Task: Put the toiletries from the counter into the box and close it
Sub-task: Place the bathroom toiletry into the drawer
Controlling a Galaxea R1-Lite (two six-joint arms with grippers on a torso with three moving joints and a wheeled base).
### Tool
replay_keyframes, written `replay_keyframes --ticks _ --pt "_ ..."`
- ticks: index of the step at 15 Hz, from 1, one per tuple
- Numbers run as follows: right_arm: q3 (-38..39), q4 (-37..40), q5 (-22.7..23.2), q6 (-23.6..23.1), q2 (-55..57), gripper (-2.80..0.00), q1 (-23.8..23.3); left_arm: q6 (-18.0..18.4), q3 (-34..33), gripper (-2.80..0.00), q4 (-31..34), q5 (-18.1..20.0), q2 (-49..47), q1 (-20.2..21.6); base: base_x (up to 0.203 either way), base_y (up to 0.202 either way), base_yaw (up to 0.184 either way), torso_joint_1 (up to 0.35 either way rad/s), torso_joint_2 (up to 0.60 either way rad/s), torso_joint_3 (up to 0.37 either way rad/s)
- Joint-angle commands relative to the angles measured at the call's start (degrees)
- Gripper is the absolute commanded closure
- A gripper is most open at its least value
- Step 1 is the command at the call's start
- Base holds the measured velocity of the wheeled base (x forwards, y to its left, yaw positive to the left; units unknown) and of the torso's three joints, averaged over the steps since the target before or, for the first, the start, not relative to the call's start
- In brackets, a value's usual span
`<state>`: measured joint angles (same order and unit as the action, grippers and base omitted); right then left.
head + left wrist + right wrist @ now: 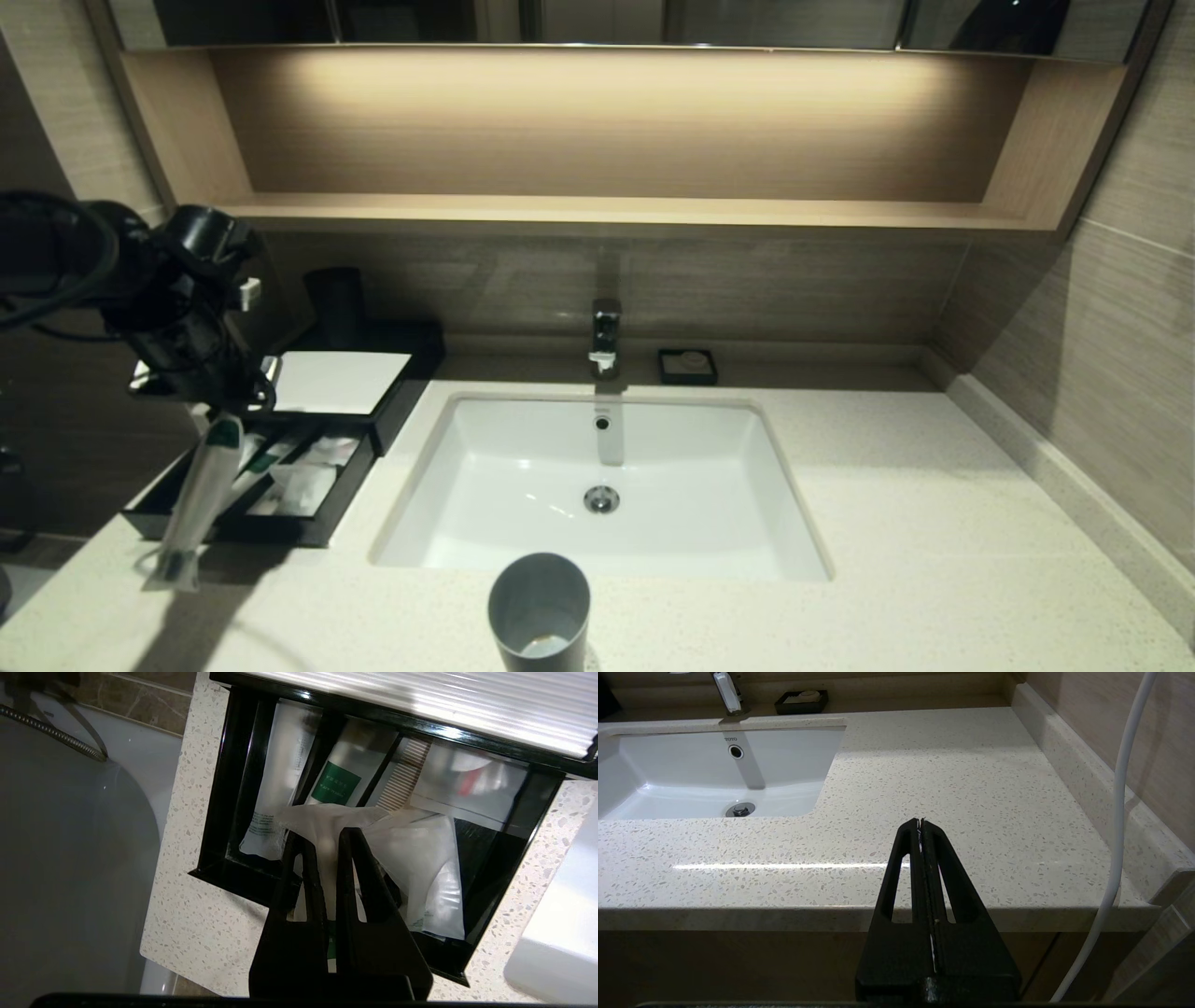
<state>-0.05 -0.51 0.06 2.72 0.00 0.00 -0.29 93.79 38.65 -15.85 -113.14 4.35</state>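
Speckled cream counter (934,523), tiled bathroom walls; left gripper (331,835) clamps green-banded clear packet (201,499) above open black box (308,537); right gripper (920,822) closed, empty.

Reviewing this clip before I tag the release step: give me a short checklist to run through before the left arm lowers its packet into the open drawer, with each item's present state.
1. Packet held: ok. The left gripper is shut on the packet, which hangs tilted from it.
2. Drawer open: ok. The drawer of the box is pulled out.
3. Packet over drawer: not ok. Its lower end hangs past the drawer's front, over the counter.
4. Free compartment: cannot tell. Other packets already lie inside, one with a green label.
5. Right gripper clear: ok. It is shut, empty, near the counter's front edge.
6. Grey cup clear of the path: ok.
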Motion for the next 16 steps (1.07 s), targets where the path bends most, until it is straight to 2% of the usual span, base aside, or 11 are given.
replay_keyframes --ticks 1,7,16 --pt "0.0 0.0 -0.1 0.0 0.1 0.00 0.0 1.5 0.1 0.00 -0.3 -0.8 -1.7 0.2 0.000 0.000 0.000 0.000 0.00 0.000" --pt "0.0 0.0 -0.1 0.0 0.1 0.00 0.0 4.8 0.3 0.00 -0.5 -2.2 -3.7 0.3 0.000 0.000 0.000 0.000 0.00 0.000" --pt "0.0 0.0 0.0 0.0 0.1 0.00 0.0 4.7 1.8 0.00 -0.8 -3.0 -8.8 0.3 0.000 0.000 0.000 0.000 0.00 0.000"
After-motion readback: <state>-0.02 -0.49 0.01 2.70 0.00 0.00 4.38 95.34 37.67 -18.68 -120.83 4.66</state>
